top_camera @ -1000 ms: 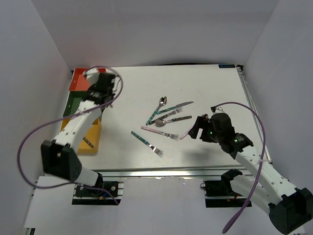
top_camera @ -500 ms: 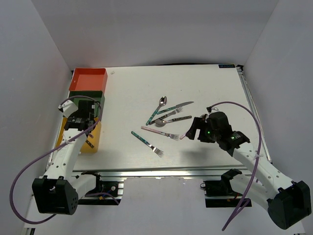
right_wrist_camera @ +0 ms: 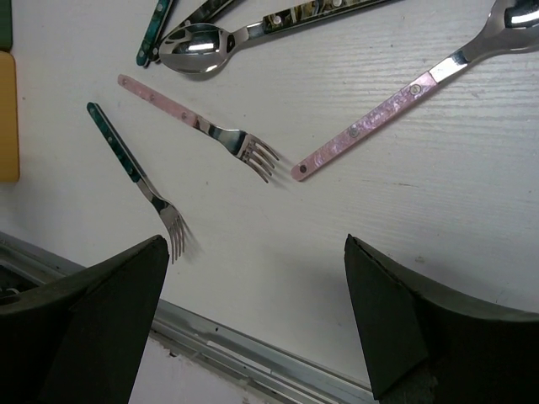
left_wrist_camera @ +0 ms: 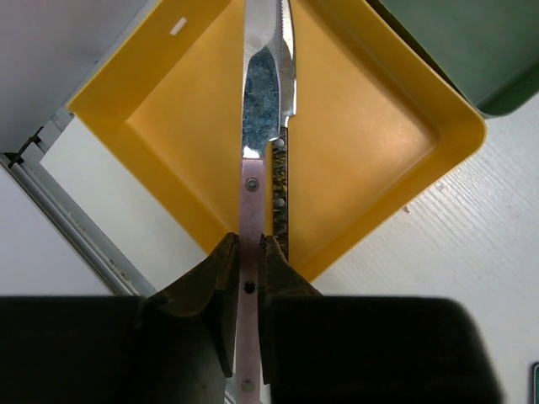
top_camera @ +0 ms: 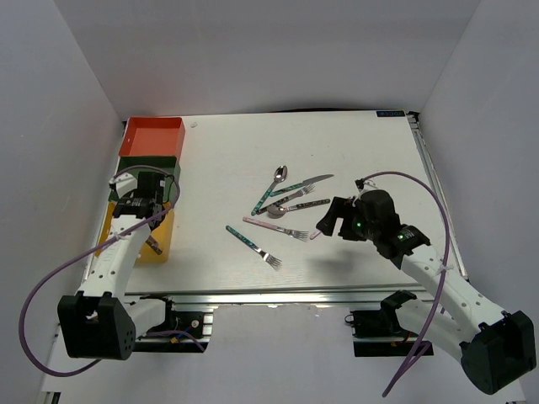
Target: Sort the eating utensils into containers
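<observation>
My left gripper (left_wrist_camera: 247, 244) is shut on the pink handle of a knife (left_wrist_camera: 268, 76) whose blade hangs over the yellow container (left_wrist_camera: 370, 126). A dark-patterned utensil (left_wrist_camera: 280, 202) lies inside it. From above, the left gripper (top_camera: 145, 206) is over the yellow container (top_camera: 160, 246), below the green (top_camera: 135, 166) and orange-red (top_camera: 153, 136) ones. My right gripper (right_wrist_camera: 254, 244) stands open above bare table, near a pink fork (right_wrist_camera: 198, 126), a teal fork (right_wrist_camera: 135, 181) and a pink-handled spoon (right_wrist_camera: 379, 118). Several utensils (top_camera: 282, 202) lie mid-table.
The table's metal front rail (right_wrist_camera: 219, 345) runs just below the right gripper. The right gripper (top_camera: 328, 223) partly covers the pink-handled spoon from above. The three containers line the table's left edge, and white walls close in the sides and back.
The left arm has swung from over the orange-red and green containers toward me, now over the yellow one with the knife. The right gripper has crept slightly left.
</observation>
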`<state>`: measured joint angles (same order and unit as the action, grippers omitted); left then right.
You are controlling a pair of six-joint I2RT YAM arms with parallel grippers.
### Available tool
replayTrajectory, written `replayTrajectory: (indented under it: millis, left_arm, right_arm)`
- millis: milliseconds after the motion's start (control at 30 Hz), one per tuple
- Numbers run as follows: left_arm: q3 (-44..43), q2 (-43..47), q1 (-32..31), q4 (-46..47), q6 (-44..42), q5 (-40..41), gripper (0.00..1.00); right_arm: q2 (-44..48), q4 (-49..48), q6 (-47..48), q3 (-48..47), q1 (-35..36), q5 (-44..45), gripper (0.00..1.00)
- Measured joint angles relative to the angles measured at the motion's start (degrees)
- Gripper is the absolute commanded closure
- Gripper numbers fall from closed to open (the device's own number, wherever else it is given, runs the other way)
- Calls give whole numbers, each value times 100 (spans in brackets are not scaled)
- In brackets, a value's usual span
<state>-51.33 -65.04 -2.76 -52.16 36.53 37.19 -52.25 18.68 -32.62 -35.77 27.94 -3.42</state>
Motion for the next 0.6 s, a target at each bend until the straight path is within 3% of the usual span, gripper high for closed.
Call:
replayTrajectory:
  millis: [33,67,133,167,267,367,400,600]
  left_arm:
    - [-28,-2,9,-26,-20,17,72]
    - [-52,-7,24,-46,-26,48,57]
    - [-92,-22,52,-63,-61,125,42]
    - [-94,-24,72,-57,-70,149,29]
    - [-103,-22,118,-70,-68,249,15]
    - [-105,-22,127,-83,-42,315,12]
    - [-105,-20,127,-87,-46,339,2]
    - [-103,136,131,-28,-118,363,2]
  right_arm:
    - [-4,-28,0,0,0,-17,11]
    - [-15,-66,-2,0,0,-37,11]
    - [-68,-127,0,0,0,-79,11]
    - [-103,-142,0,0,0,-94,11]
    - [-188,-192,2,0,0,-125,11]
    - [-236,-232,2,0,0,-127,11]
    - [-251,-238,4,0,0,-127,11]
    - [-433,-302,7,0,4,-129,11]
